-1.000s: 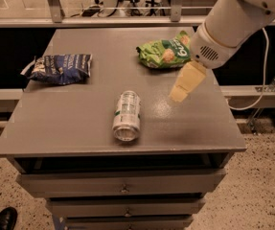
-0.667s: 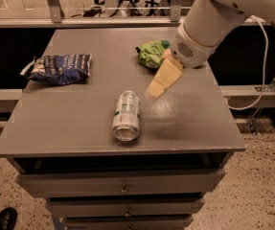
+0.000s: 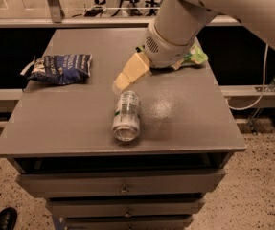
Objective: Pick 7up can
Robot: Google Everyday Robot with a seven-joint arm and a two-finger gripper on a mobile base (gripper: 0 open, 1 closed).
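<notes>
The 7up can (image 3: 126, 115) lies on its side on the grey cabinet top (image 3: 185, 123), near the front edge, with its shiny metal end toward the camera. It is silver-white with green markings. My gripper (image 3: 122, 82) hangs just above and behind the can's far end, at the end of the thick white arm (image 3: 175, 28) that comes in from the upper right. The gripper does not touch the can.
A dark blue chip bag (image 3: 60, 68) lies at the left of the top. A green snack bag (image 3: 194, 55) lies at the back right, mostly hidden by the arm. Drawers (image 3: 122, 183) are below the front edge. A black shoe (image 3: 0, 219) is on the floor at lower left.
The gripper has swung left and slightly toward the back, from over the table's right side to just behind the can. The arm now covers most of the green bag. The can has not moved.
</notes>
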